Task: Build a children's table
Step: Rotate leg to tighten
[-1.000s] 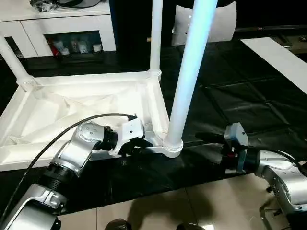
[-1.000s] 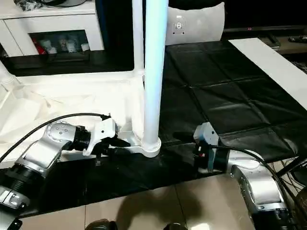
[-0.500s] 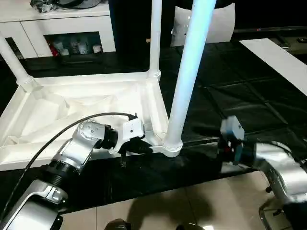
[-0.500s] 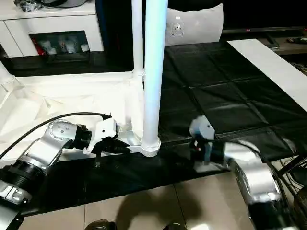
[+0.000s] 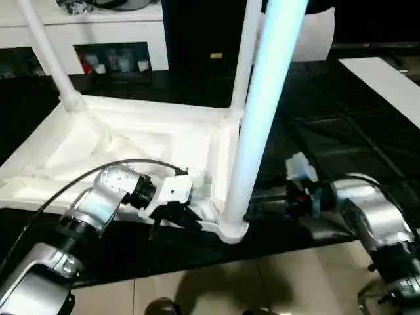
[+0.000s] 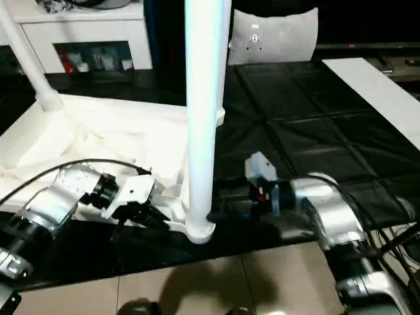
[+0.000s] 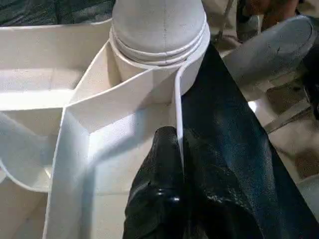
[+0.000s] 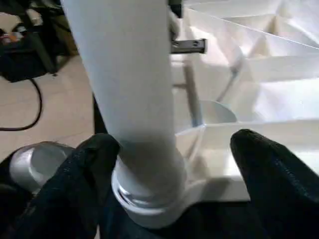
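My head's two eyes look forward and down across the upturned table (image 5: 131,141), while both wrist cameras sit close on its near corner socket (image 7: 159,59).

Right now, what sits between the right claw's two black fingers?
The near white tapered tube leg, just above its round corner socket, stands between the fingers, apart from both, per the right wrist view.

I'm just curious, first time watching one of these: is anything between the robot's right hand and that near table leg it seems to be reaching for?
Nothing visible is. The right hand is open, with its black fingers on either side of the near leg, just above the corner socket. Whether they touch it is unclear.
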Robot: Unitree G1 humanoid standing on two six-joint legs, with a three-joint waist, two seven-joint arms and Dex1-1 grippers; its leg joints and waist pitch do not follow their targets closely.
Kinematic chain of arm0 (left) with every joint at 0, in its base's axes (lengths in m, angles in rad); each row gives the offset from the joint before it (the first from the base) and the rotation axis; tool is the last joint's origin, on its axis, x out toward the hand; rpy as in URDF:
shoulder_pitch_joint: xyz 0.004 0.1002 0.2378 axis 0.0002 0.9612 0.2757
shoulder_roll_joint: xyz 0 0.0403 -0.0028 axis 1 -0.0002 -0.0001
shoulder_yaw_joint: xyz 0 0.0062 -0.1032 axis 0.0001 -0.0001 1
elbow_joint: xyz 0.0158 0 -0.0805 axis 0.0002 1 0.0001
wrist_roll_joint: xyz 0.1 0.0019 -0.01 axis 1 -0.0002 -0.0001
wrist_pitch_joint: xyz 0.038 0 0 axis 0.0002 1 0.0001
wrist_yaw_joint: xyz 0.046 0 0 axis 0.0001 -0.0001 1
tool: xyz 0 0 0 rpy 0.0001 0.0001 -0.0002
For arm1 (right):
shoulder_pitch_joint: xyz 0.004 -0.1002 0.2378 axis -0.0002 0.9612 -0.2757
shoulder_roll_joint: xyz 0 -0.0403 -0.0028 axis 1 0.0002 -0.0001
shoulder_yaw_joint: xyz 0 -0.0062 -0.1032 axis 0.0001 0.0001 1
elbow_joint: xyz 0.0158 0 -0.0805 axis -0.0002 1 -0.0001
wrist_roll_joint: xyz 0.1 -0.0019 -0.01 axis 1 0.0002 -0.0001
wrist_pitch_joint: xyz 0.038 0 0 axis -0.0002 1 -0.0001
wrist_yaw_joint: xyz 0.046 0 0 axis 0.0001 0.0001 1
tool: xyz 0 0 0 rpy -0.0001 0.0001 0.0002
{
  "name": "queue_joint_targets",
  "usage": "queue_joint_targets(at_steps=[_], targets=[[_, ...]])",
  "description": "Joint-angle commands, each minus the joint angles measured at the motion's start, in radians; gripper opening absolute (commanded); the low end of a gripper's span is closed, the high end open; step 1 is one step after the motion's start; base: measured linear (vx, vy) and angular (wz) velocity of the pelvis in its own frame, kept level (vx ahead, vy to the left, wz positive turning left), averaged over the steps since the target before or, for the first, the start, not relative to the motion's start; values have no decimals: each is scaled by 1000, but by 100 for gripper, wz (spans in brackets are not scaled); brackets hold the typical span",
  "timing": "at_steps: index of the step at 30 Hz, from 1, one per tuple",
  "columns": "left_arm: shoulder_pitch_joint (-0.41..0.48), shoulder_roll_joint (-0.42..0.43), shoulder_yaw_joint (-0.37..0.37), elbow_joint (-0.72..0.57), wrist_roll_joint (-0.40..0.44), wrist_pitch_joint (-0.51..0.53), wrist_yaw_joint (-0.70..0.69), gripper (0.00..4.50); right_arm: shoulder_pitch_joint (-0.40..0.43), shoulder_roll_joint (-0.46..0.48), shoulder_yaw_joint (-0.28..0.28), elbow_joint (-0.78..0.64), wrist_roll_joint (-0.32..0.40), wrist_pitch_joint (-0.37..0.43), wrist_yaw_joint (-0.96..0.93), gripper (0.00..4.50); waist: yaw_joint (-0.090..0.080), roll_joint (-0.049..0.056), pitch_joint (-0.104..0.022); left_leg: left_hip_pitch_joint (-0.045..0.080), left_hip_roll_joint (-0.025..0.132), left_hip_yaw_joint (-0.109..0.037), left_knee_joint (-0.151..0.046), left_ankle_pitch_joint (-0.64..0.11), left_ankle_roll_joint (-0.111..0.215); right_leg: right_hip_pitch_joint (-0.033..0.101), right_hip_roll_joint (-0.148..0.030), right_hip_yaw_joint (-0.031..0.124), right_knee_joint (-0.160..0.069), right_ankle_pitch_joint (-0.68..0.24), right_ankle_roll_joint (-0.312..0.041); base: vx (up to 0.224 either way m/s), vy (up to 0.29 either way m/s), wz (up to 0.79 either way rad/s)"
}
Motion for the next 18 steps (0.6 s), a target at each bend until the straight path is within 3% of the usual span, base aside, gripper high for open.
queue_joint_targets(at_steps=[1, 6, 8, 12, 13, 18], targets=[[-21, -17, -38, -12, 12, -33, -46, 0, -22, 4, 15, 7, -2, -11, 24, 359, -9, -6, -62, 19, 38, -6, -75, -303, 33, 34, -59, 36, -83, -375, -197, 0, 0, 0], [-35, -26, -47, 7, 22, -48, -55, 0, -45, 24, 63, 33, -17, -23, 86, 320, -9, -8, -55, 20, 41, -6, -79, -316, 32, 31, -59, 37, -82, -356, -210, 0, 0, 0], [-38, -27, -51, 10, 22, -51, -53, 0, -48, 29, 78, 44, -24, -24, 100, 285, -8, -8, -53, 21, 41, -7, -80, -327, 29, 29, -59, 38, -83, -368, -208, 0, 0, 0], [-37, -24, -53, 4, 21, -49, -56, 0, -63, 40, 90, 74, -26, -7, 121, 274, -9, -8, -44, 23, 42, -9, -85, -370, 18, 26, -61, 39, -88, -416, -200, 0, 0, 0], [-37, -23, -53, 4, 21, -48, -58, 0, -67, 41, 92, 77, -25, 1, 127, 246, -9, -9, -43, 22, 42, -9, -86, -373, 18, 26, -62, 39, -89, -422, -197, 0, 0, 0], [-40, -18, -50, 11, 21, -52, -66, 0, -78, 42, 103, 89, -19, 22, 152, 216, -12, -9, -39, 22, 43, -12, -89, -380, 15, 25, -65, 41, -92, -448, -187, 0, 0, 0]])
